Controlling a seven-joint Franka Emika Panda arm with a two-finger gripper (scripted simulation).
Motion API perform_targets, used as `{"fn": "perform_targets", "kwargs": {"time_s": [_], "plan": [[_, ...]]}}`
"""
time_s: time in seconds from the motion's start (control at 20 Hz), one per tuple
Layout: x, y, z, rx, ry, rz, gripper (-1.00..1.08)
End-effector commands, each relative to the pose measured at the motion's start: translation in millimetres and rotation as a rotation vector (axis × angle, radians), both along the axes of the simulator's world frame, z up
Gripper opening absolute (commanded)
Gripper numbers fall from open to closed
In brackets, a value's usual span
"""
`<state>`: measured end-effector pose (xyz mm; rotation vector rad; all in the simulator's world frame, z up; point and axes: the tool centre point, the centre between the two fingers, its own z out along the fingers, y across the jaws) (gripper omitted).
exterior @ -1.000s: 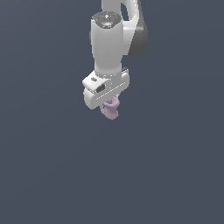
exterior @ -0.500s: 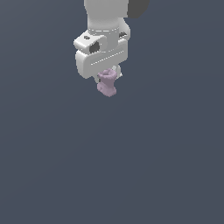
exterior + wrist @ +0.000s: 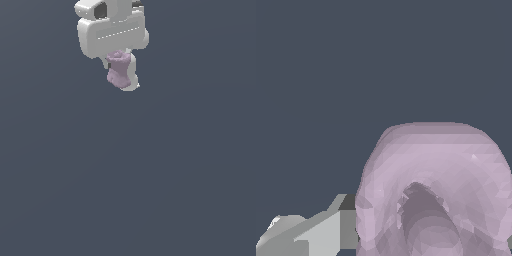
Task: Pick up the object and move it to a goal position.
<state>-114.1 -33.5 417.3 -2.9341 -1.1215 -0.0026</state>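
Observation:
The object (image 3: 119,72) is a small pale lilac-pink lumpy thing hanging below the white hand near the upper edge of the exterior view. My gripper (image 3: 121,77) is shut on it, and a white part of the robot's base shows behind its right side. The object is held in the air, well above the dark ground. In the wrist view the object (image 3: 436,185) fills the lower right, its hollow facing the camera, with one grey finger (image 3: 311,232) beside it. The other finger is hidden behind the object.
A plain dark grey-blue surface (image 3: 128,190) fills both views. No other objects or edges show.
The arm has risen toward the exterior view's top, carrying the object with it. The grip has held throughout.

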Motion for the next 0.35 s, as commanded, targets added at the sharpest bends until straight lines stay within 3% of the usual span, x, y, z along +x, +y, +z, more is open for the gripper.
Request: {"fn": "perform_targets", "kwargs": {"time_s": [0.0,0.3], "plan": [[-4.8,-1.6,10.4,0.0,0.001,0.0,-1.0],[-8.5,-3.1,20.0,0.0,0.001,0.0,-1.0]]}}
